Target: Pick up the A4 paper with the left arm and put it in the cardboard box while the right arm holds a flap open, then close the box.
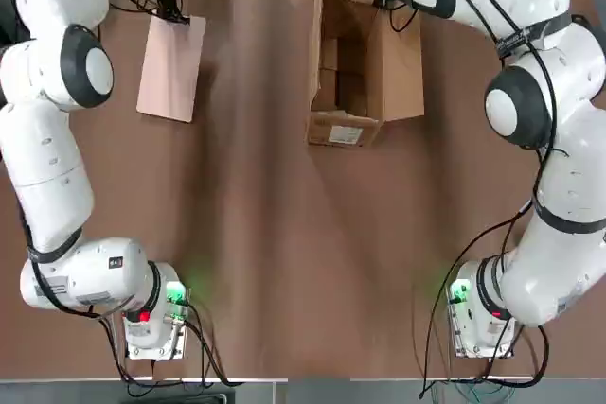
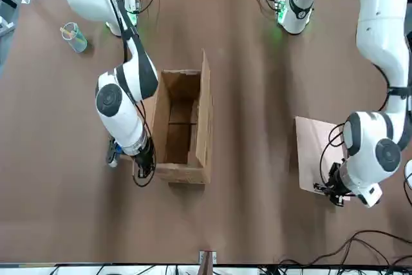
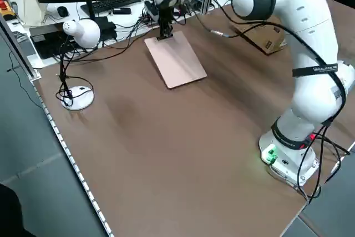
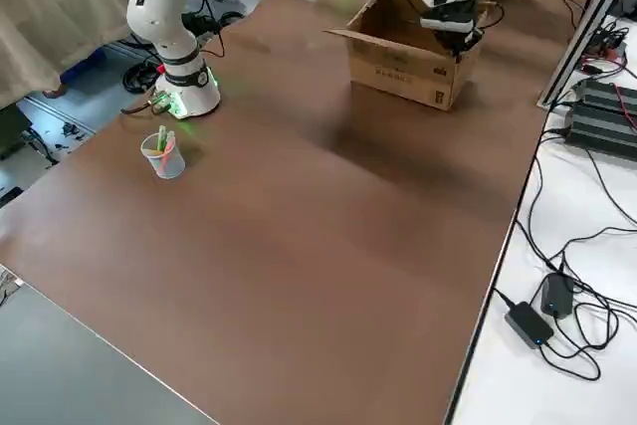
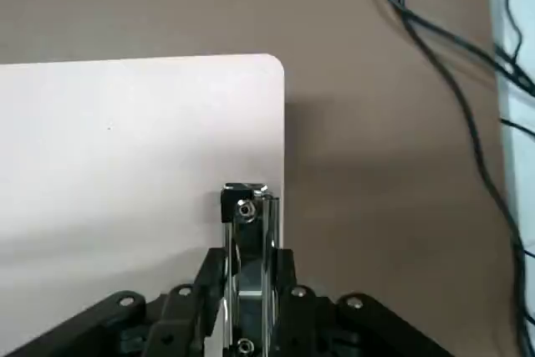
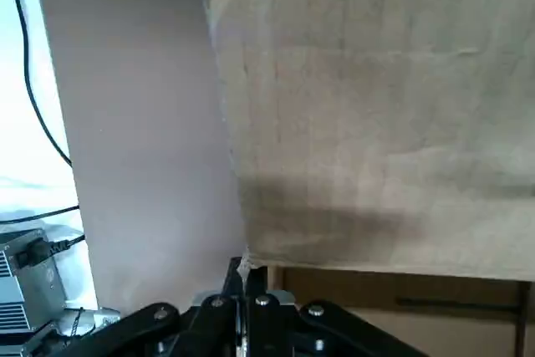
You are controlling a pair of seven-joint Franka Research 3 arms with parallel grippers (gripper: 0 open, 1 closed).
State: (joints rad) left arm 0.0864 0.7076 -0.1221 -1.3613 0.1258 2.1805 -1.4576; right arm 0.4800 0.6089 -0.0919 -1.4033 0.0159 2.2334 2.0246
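Left claw (image 5: 247, 206) pinches the clipboard; right claw (image 6: 245, 277) clamps the cardboard box (image 1: 365, 63) flap; label unreadable.

clipboard: pale pinkish-beige | cardboard box (image 1: 365, 73): brown, white label | table (image 1: 303, 253): brown

The right arm's glossy white links (image 1: 530, 35) are hiding the right gripper overhead; the top edge is cutting off the brown corrugated cardboard box's (image 1: 365, 73) far end.

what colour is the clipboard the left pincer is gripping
Pale pinkish-beige, plain and unpatterned: the clipboard held by its clip by the left pincer. The left wrist view shows it best.
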